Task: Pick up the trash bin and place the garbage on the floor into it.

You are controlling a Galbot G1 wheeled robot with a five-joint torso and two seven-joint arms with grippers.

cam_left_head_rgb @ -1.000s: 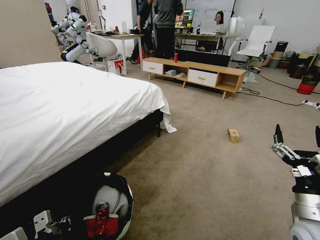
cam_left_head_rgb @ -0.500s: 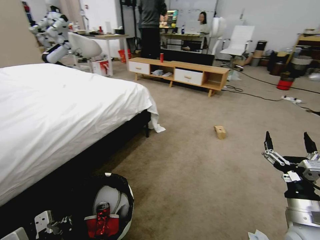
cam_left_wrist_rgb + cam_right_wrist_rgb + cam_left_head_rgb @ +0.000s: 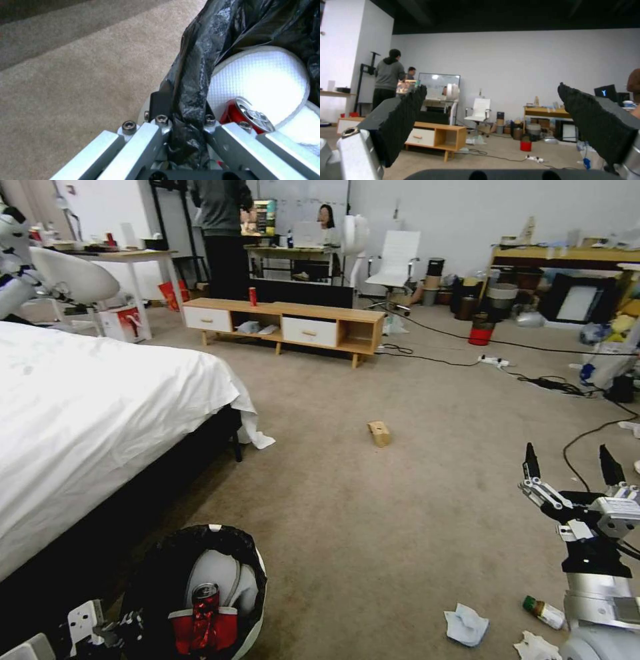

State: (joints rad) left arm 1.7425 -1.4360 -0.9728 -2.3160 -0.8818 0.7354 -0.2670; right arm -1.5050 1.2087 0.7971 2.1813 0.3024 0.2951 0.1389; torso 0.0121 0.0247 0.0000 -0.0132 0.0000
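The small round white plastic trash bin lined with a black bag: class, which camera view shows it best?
The head view: the small round white plastic trash bin lined with a black bag shows most of its opening, with a crushed red can inside. The left wrist view shows a close piece of rim and bag clamped in the left tool. The right wrist view faces the room.

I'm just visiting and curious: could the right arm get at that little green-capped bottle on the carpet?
Probably yes. The right gripper is open, holds nothing, and the green-capped bottle lies on bare carpet close beside that arm, nothing over it; it would need lowering.

Left gripper (image 3: pixel 181 117) clamped, apparently low at left; right gripper (image 3: pixel 568 465) spread, raised.
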